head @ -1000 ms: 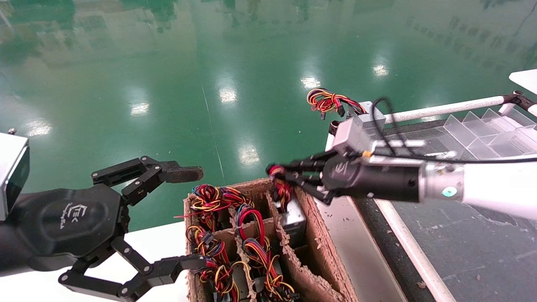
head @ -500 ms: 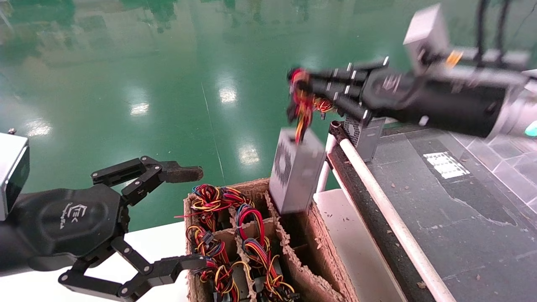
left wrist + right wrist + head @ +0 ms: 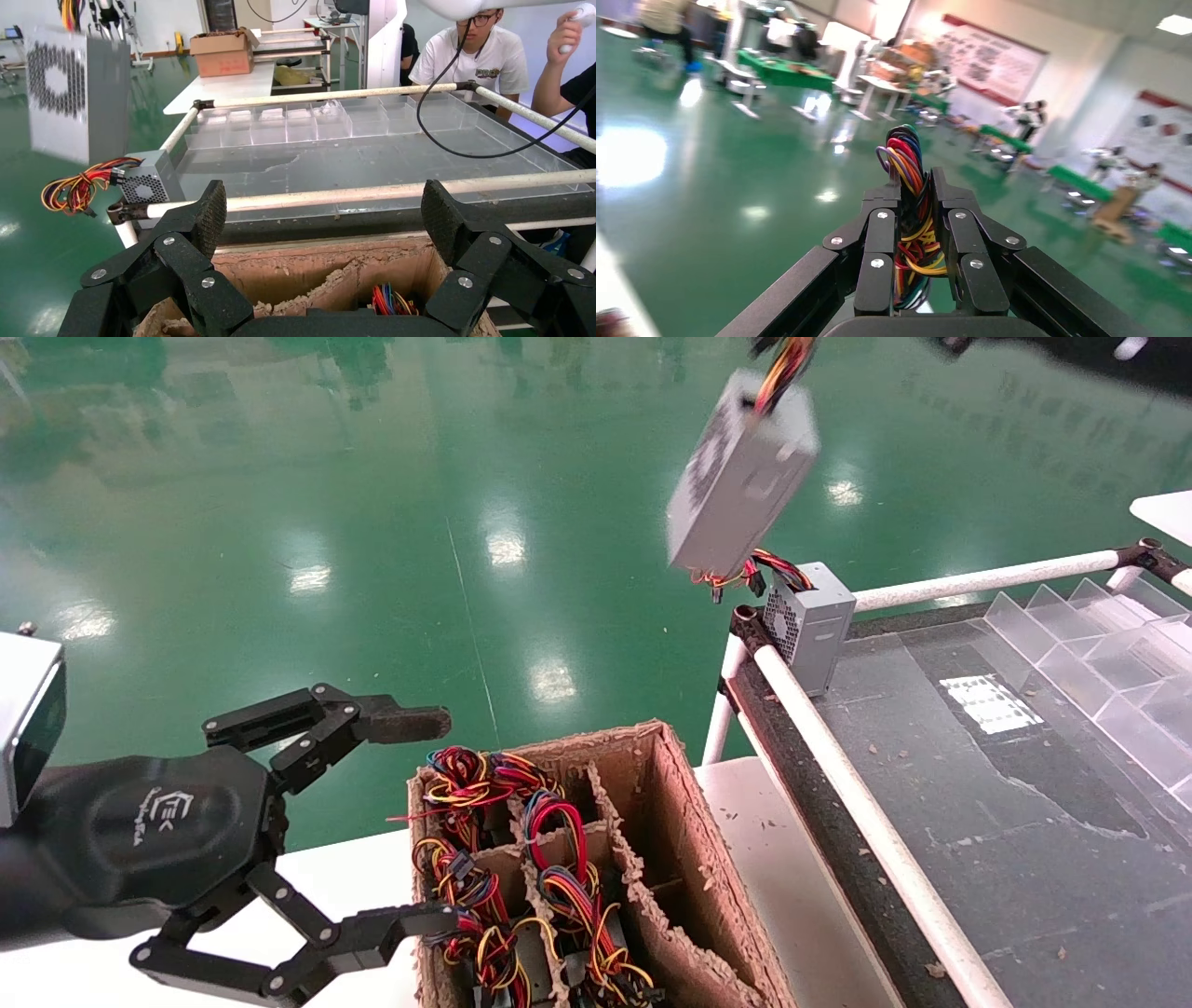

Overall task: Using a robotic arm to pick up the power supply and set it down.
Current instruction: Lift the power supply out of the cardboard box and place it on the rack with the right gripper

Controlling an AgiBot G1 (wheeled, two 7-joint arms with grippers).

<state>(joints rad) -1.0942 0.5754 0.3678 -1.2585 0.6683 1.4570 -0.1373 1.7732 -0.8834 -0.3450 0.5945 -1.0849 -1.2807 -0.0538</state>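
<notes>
The power supply (image 3: pixel 740 477), a plain grey metal box, hangs tilted in mid-air high above the bench corner, held by its coloured wires (image 3: pixel 787 360). It also shows in the left wrist view as the power supply (image 3: pixel 67 91), swinging with its perforated face turned this way. My right gripper (image 3: pixel 916 186) is shut on the wire bundle (image 3: pixel 905 151); in the head view only a dark edge of that robotic arm (image 3: pixel 1071 346) shows at the top right. My left gripper (image 3: pixel 419 822) stays open beside the cardboard box, holding nothing, its pads (image 3: pixel 211 217) wide apart.
A divided cardboard box (image 3: pixel 708 859) holds other wired units (image 3: pixel 559 887); its right-hand cell is empty. A second grey box with a vent grille (image 3: pixel 808 626) stands on the corner of the dark bench (image 3: pixel 1024 859), behind a white rail (image 3: pixel 866 812). Clear plastic dividers (image 3: pixel 1099 645) lie at the right.
My right gripper has lifted the power supply by its wires out of the box's right cell, up and rightward until the arm left the head view. The left arm has not moved.
</notes>
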